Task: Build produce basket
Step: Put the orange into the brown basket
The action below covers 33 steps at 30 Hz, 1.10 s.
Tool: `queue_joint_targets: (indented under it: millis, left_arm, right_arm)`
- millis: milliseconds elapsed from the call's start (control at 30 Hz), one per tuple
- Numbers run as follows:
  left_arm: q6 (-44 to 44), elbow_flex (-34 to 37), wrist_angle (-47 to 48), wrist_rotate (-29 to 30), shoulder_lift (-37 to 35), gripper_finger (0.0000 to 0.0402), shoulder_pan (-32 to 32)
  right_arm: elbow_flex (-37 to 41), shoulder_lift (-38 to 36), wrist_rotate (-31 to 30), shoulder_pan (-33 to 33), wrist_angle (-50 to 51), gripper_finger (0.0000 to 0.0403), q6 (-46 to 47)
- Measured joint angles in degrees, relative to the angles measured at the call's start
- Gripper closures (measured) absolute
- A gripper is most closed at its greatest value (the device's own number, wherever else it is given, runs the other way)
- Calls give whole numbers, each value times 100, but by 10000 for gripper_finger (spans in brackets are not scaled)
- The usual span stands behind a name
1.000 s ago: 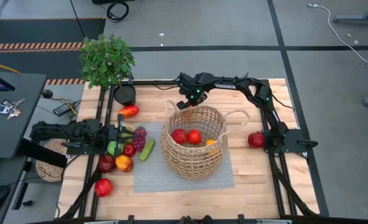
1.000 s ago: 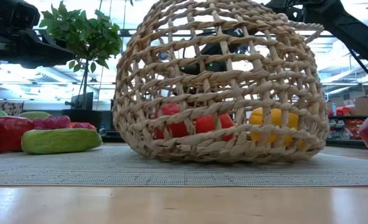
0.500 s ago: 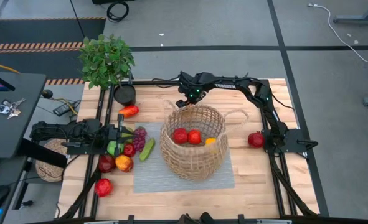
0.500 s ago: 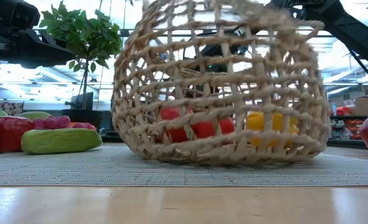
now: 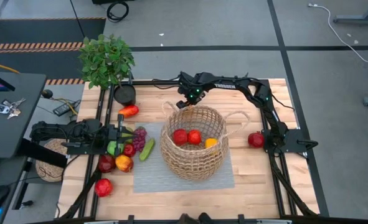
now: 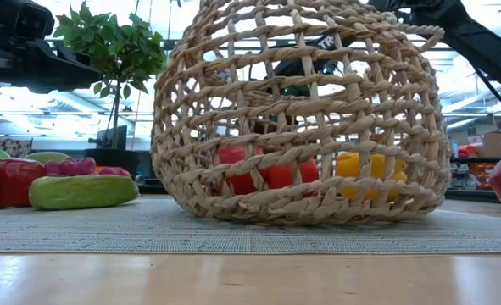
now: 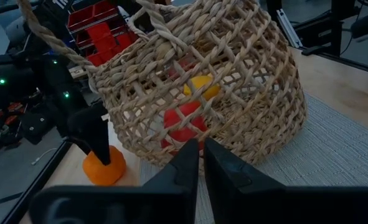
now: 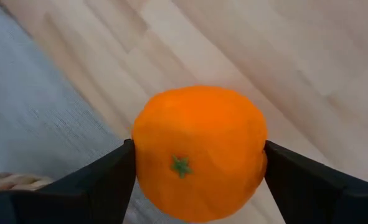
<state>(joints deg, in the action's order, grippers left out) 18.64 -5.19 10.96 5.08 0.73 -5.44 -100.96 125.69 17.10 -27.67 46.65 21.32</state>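
Note:
The tan wicker basket (image 5: 193, 143) (image 6: 301, 127) stands on a grey mat (image 5: 152, 177) and holds two red apples (image 5: 187, 136) and a yellow fruit (image 5: 211, 142). Just beyond its far rim an orange (image 8: 196, 124) (image 7: 104, 171) sits on the wooden table. My right gripper (image 5: 185, 102) (image 8: 199, 155) is down over it with a finger on each side. My left gripper (image 5: 120, 132) (image 7: 199, 149) waits shut at the table's left, above a pile of produce (image 5: 124, 152). My right gripper has the orange between its two fingers (image 8: 109, 180). One finger meets each side of the fruit (image 8: 140, 155) at its widest part. The fingers come steeply from above, slanting down. The orange sits on the table with its green stem mark facing up.
A red-orange pepper (image 5: 129, 111), purple grapes (image 5: 139, 134), a cucumber (image 5: 147, 149) and several apples lie at the left. One red apple (image 5: 255, 139) lies at the right. A potted plant (image 5: 107, 59) and black pot (image 5: 124, 93) stand at the far left corner.
The basket has rocked a little on the mat. Its rim and handles have swayed toward the table's left while its base has stayed where it was. The fruit inside has shifted slightly with it.

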Motion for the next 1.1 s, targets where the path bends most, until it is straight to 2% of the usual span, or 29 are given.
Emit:
queue_joint_targets:
  millis: [533,767,967,1100]
  left_arm:
    - [1,0,0,0,0,367,1]
    - [0,0,0,0,0,373,0]
    - [-1,0,0,-1,0,370,1]
    - [0,0,0,0,0,366,1]
  right_arm:
    - [-1220,-4,811,-56,686,78,-461]
    - [-2379,-9,779,-56,1477,78,-764]
    - [-3389,-14,502,-56,2199,78,-922]
    - [-3295,-334,501,-56,2330,78,-930]
